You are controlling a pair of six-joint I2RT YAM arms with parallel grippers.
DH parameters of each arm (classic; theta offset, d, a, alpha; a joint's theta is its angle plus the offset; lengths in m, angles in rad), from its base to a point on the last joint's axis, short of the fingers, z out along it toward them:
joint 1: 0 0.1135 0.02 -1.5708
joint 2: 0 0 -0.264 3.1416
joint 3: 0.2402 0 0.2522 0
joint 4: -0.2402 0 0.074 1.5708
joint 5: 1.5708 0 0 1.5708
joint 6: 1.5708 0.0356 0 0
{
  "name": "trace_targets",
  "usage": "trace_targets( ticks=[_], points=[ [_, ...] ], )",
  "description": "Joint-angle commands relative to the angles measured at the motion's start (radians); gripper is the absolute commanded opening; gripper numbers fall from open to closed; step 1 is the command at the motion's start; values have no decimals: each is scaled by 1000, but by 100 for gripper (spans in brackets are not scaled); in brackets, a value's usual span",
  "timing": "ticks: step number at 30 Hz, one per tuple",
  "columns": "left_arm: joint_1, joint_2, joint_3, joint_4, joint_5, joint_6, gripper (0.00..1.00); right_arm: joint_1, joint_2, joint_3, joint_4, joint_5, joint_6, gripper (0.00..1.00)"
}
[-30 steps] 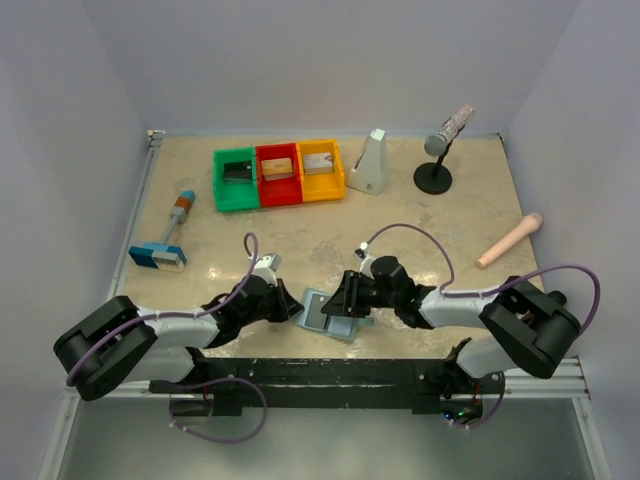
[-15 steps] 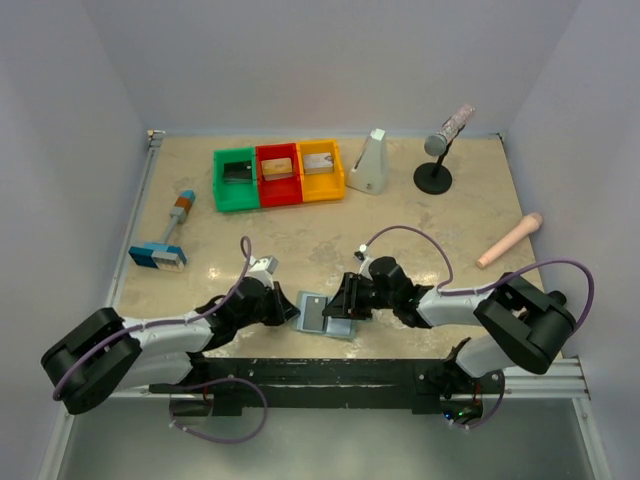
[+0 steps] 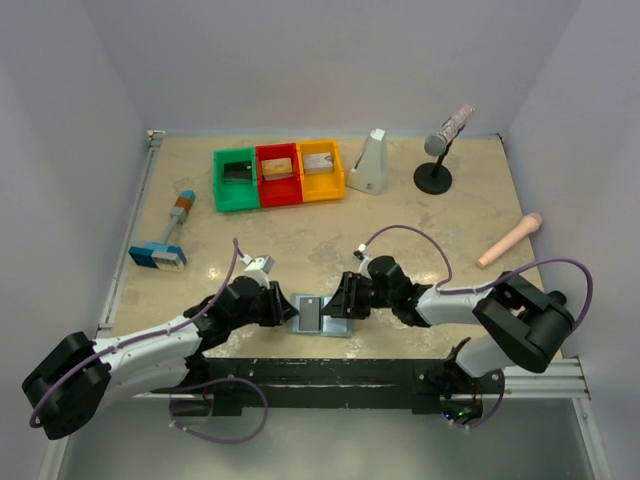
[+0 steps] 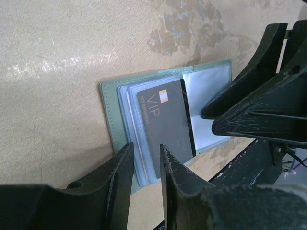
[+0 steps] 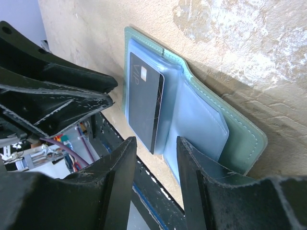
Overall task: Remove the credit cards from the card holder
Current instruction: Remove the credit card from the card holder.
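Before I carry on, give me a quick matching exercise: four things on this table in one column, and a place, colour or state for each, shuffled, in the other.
Things:
1 card holder
2 card lying on it
3 brush
4 green bin

Descriptions:
A at the back, directly left of the red bin
B opened flat, pale blue pockets facing up
C dark grey, marked VIP
D far left, lying by itself

Pairs: 1-B, 2-C, 3-D, 4-A

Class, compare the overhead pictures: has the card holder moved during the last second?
Yes. The card holder slid slightly left and turned, its near edge now parallel to the black front rail.
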Motion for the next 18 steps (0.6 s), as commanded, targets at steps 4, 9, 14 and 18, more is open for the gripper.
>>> trace_targets(
  ticks=[4, 9, 14, 18],
  points=[
    [1, -20, 43, 7, 4, -13, 32, -3, -69, 34, -57, 11, -16, 44],
    [1, -8, 35, 43, 10, -19, 24, 0, -203, 74, -176, 35, -42, 45],
    [1, 24, 23, 87, 13, -25, 10, 23, -249, 139, -229, 6, -68, 45],
    [1, 50, 15, 116, 13, -34, 4, 51, -194, 172, -223, 0, -65, 45]
  ],
)
